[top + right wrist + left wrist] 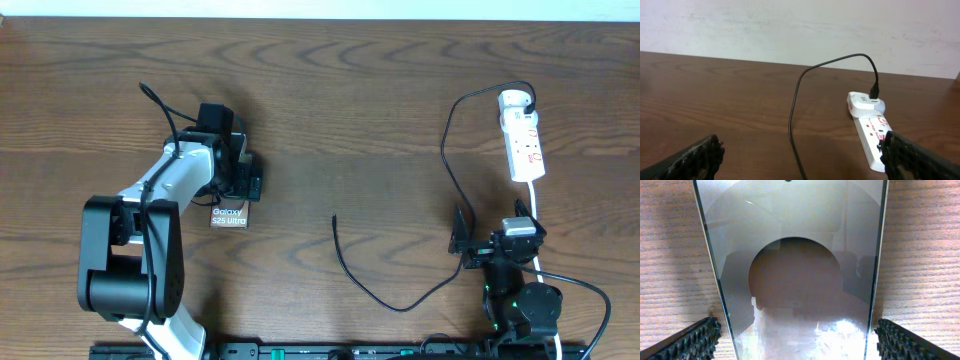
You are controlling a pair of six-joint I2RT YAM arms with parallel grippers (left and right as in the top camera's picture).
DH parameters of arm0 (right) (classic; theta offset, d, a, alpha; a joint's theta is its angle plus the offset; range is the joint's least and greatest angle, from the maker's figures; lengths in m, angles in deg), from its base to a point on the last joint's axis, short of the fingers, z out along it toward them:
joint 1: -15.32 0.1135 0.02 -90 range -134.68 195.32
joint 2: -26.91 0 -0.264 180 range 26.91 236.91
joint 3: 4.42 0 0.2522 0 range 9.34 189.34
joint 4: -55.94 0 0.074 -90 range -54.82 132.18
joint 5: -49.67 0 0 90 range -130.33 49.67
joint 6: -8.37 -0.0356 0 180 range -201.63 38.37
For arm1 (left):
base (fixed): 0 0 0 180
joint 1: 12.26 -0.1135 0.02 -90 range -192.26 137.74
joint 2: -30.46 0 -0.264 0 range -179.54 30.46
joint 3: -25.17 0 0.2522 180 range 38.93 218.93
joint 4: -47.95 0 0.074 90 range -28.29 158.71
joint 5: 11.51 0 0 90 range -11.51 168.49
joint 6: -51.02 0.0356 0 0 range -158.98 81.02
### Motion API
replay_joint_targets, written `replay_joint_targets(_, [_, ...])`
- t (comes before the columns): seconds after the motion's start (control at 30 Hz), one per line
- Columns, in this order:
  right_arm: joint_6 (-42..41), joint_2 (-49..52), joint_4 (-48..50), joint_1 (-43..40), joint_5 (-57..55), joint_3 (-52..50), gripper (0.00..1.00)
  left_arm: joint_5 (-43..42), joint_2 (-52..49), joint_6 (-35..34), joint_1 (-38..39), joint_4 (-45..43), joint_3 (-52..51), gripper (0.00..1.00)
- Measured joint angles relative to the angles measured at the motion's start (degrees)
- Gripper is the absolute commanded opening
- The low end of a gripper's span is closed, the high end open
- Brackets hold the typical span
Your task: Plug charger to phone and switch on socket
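Both wide open: left gripper (238,178) straddles phone (229,214), left of tabletop (350,100) centre, long axis front-to-back | charger (334,220) tip lies free right of phone, nearer left arm | right gripper (497,243) front-right, socket (523,140) beyond

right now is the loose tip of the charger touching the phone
Apart. The overhead view shows the charger tip lying on its own, well clear of the phone, with a wide stretch of bare wood between them.
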Motion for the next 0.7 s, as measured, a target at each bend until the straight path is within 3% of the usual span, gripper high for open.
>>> replay_joint_targets(0.7, [0.00,0.00,0.00,-0.02,0.00,0.00,0.99,0.85,-0.11,-0.02,0.31,0.07,0.00,0.99])
